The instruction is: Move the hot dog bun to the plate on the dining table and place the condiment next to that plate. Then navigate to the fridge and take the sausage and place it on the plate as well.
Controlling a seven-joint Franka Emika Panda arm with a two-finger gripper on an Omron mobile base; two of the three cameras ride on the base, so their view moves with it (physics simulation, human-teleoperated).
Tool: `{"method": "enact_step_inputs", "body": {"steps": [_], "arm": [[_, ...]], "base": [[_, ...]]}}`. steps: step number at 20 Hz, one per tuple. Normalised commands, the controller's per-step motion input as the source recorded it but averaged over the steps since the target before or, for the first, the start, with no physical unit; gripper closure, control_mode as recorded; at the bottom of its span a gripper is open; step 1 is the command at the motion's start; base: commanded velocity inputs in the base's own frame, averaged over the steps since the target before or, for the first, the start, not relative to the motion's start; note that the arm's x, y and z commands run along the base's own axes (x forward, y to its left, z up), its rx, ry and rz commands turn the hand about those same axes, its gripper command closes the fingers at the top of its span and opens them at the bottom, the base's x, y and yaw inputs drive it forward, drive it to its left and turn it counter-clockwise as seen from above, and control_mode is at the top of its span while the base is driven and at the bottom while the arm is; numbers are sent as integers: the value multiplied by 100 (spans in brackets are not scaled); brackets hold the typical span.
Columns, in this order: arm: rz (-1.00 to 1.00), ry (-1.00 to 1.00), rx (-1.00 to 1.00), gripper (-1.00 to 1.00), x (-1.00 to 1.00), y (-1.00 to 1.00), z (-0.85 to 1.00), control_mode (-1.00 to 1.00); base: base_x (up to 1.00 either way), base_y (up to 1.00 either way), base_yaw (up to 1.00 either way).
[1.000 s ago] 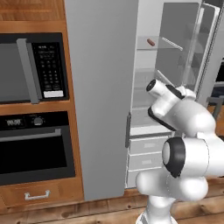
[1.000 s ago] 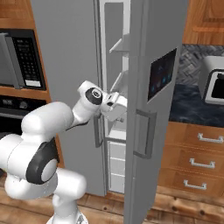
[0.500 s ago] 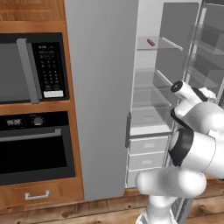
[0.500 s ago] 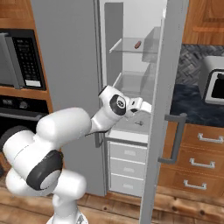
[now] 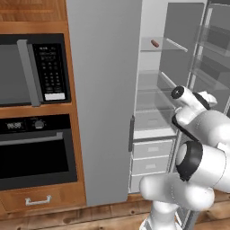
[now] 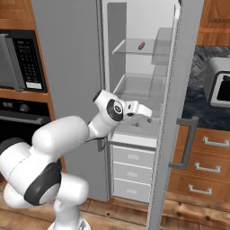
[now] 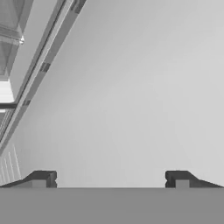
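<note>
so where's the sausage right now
The sausage lies on the fridge's upper glass shelf, near the back, in both base views. It sits well above the open gripper, which is down at the lower shelf level.

My arm rises from the base, bends at the elbow and reaches forward at mid height. My gripper [image 7: 110, 177] has its jaws spread wide with nothing between them, wrist roughly level.
</note>
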Motion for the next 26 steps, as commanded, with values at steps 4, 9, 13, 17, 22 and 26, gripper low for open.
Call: {"method": "enact_step_inputs", "body": {"steps": [4, 9, 13, 17, 22, 26], "arm": [[17, -6, 10, -100, 22, 89, 12, -100], [26, -12, 15, -100, 5, 89, 0, -100], [42, -5, 2, -100, -13, 94, 0, -100], [41, 3, 4, -100, -28, 100, 7, -100], [22, 7, 20, -100, -42, 85, 66, -100], [2, 0, 31, -100, -92, 44, 99, -100]], "base": [[0, 0, 0], [0, 0, 0], [0, 0, 0], [0, 0, 0], [0, 0, 0], [0, 0, 0]]}}
